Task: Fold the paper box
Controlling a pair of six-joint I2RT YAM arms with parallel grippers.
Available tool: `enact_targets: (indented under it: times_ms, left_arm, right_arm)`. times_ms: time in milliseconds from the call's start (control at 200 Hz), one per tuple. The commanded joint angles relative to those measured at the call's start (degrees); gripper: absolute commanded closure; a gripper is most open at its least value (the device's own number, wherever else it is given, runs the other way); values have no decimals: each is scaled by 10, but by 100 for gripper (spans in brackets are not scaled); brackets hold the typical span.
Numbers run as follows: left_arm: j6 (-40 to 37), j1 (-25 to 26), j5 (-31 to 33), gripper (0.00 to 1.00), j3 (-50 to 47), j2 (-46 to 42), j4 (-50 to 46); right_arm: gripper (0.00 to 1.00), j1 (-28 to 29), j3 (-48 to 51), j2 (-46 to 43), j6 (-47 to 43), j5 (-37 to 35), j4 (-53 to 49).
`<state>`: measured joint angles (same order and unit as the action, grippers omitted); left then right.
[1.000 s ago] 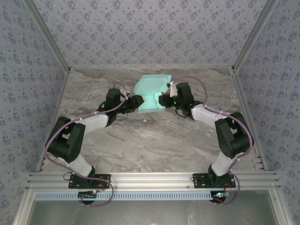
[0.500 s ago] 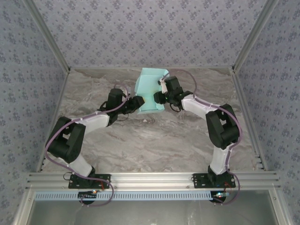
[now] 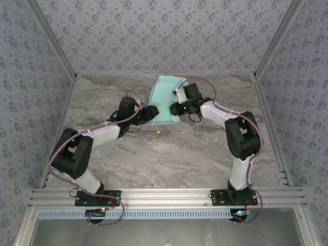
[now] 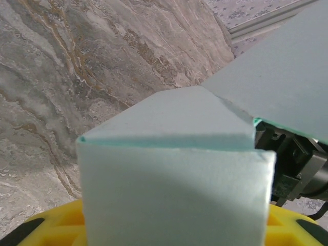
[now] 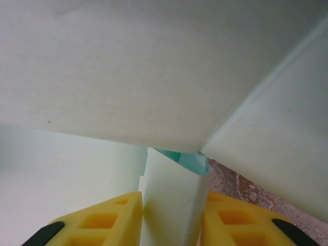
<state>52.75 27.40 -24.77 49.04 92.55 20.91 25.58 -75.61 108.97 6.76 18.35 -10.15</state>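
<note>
Marble-patterned grey and tan table top [image 3: 154, 154] lies under everything, closed in by walls [image 3: 154, 36] papered with small flowers. An aluminium rail [image 3: 164, 196] runs along the near edge, where the left arm [image 3: 97, 134] and the right arm [image 3: 241, 138] are bolted. We find the paper box [image 3: 165, 97], pale aqua card partly folded up, toward the far middle of the table, a little right of centre, caught between the two arms that reach in from either side. The left gripper [image 3: 152, 113] meets its lower left side and the right gripper [image 3: 174, 108] its right side, just across from each other. From the left wrist we see a broad pale panel of the box standing between the yellow fingers [image 4: 48, 228], filling the gap from one to the other. A sloped panel is folded back above it, and a larger sheet rises to the upper right. The left jaws thus stand partly apart, clamped on that panel. The right gripper's dark body shows just behind the box's right edge. From the right wrist we see a narrow upright fold of card pressed between its own yellow fingers [image 5: 102, 221], which are drawn close together on it, while wide panels spread overhead. Whether the box's bottom edge touches the table we cannot tell.
</note>
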Motion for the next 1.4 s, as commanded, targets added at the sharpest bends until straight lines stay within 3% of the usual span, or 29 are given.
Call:
enact_targets:
  times_ms: [0, 360, 605, 755, 839, 1034, 1184, 1394]
  left_arm:
    - [-22, 6, -19, 63, 23, -27, 15]
    - [-38, 14, -16, 63, 26, -31, 12]
    - [-37, 22, -14, 63, 38, -7, 23]
    - [-35, 23, -18, 63, 45, -3, 22]
    - [-38, 24, -15, 63, 44, -8, 22]
    - [-47, 23, -8, 63, 43, -13, 15]
    - [-51, 23, -6, 63, 45, -14, 10]
    - [-56, 22, -4, 63, 52, -13, 2]
  right_arm:
    - [66, 8, 3, -3, -3, -5, -17]
    - [67, 58, -41, 52, 18, -224, -42]
    - [78, 89, -22, 63, 89, -415, -5]
    - [79, 100, 16, 31, 114, -449, 36]
    - [76, 86, 42, 1, 126, -390, 68]
    - [64, 19, 114, -65, 109, -91, 141]
    - [55, -10, 142, -117, 84, -4, 120]
    - [49, -65, 180, -179, 80, 107, 113]
